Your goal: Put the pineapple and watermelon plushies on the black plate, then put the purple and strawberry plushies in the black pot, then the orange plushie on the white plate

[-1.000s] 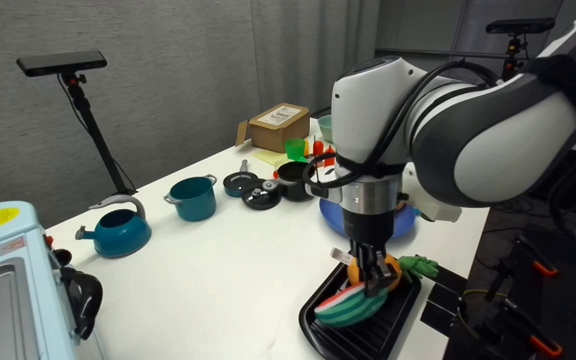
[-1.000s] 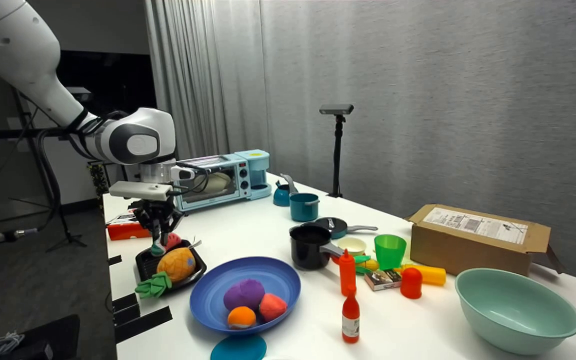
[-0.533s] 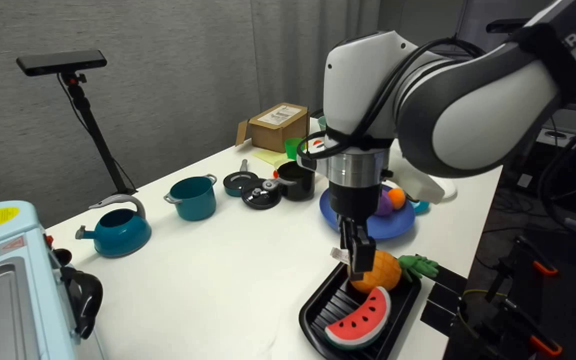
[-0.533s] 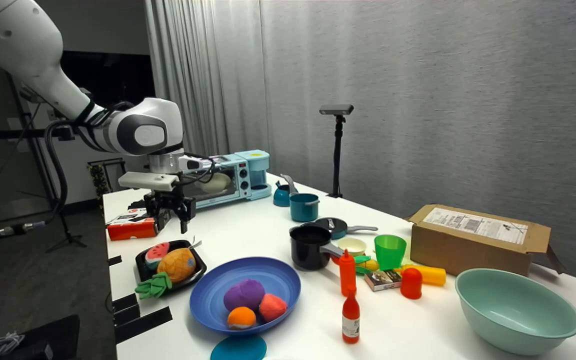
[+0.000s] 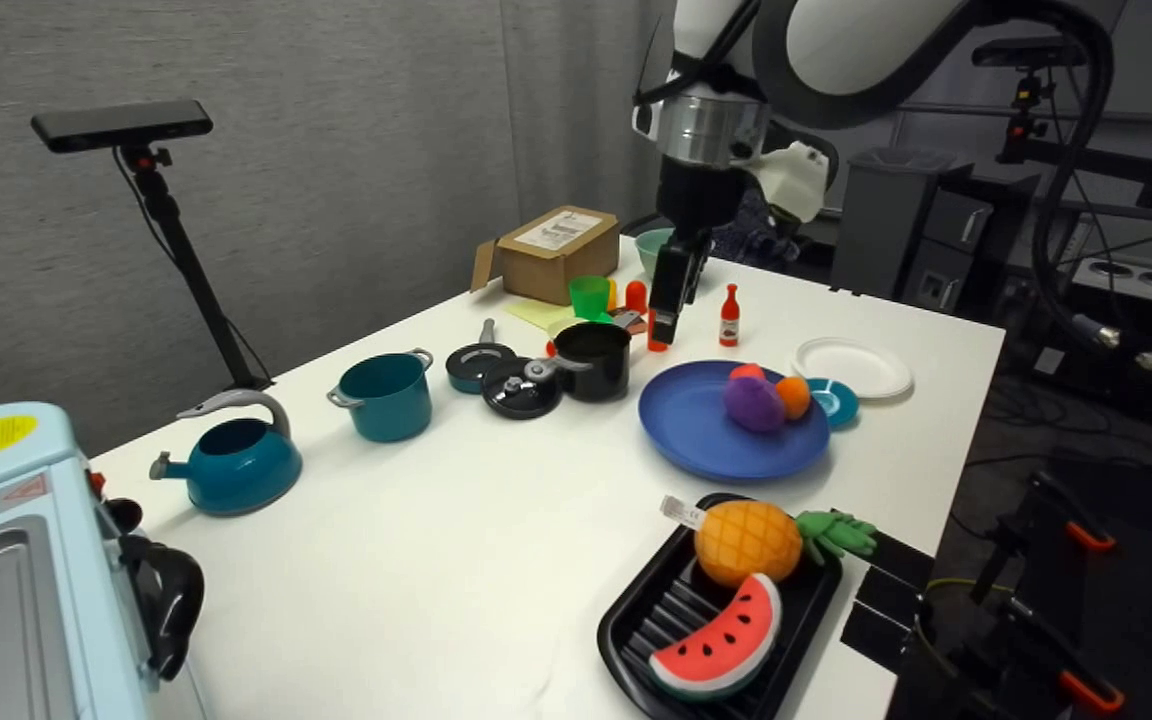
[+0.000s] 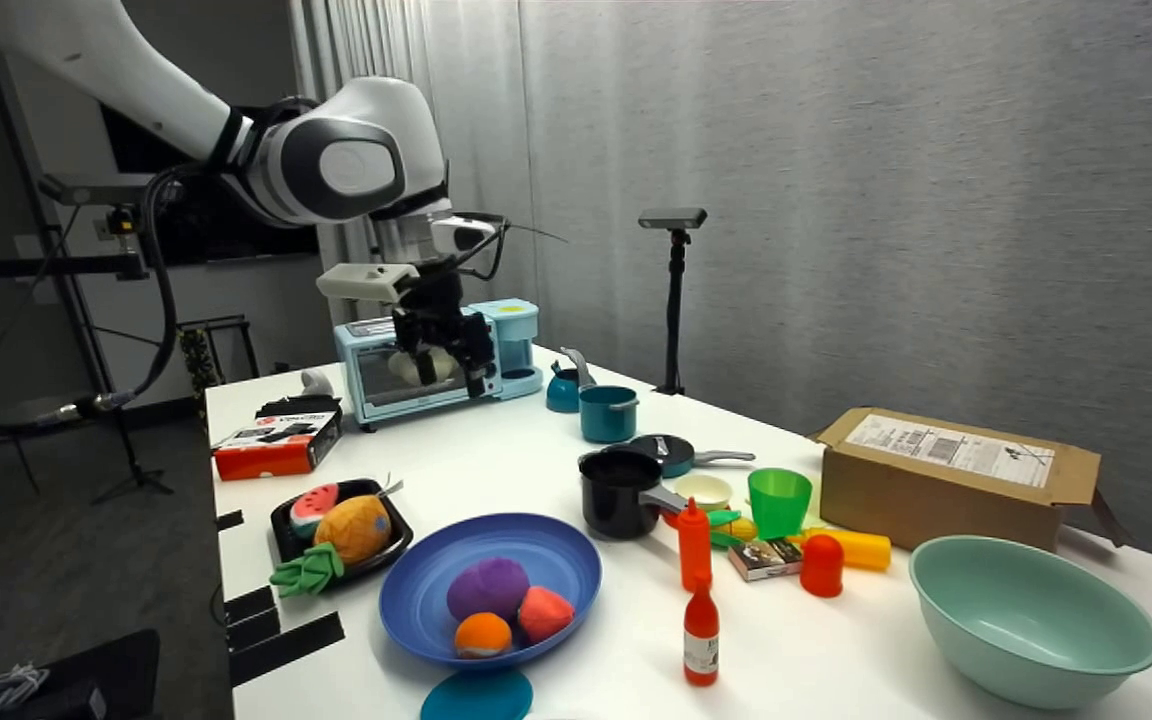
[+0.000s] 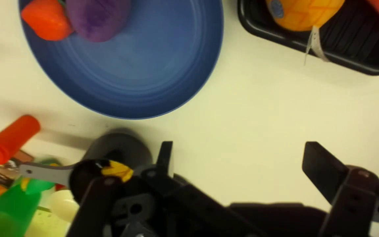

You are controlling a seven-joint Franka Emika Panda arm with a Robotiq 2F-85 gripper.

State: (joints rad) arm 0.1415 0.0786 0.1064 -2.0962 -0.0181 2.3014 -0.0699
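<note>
Black and ribbed, the tray [image 5: 674, 608] holds the watermelon plushie [image 5: 732, 642] beside the pineapple plushie [image 5: 748, 543], whose tag [image 5: 684, 512] is illegible. Well apart, the gripper [image 7: 238, 156] hangs spread wide, gripping nothing. The label [image 6: 948, 452] on the carton [image 6: 936, 508] is unreadable too.

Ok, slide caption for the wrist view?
Open, empty gripper; purple plushie and strawberry plushie on blue plate, pineapple plushie on black tray.

Arm [image 6: 161, 90] high, bent at wrist [image 6: 361, 160]; gripper [image 7: 238, 144] pointing down, fingers [image 7: 322, 169] spread wide apart.
</note>
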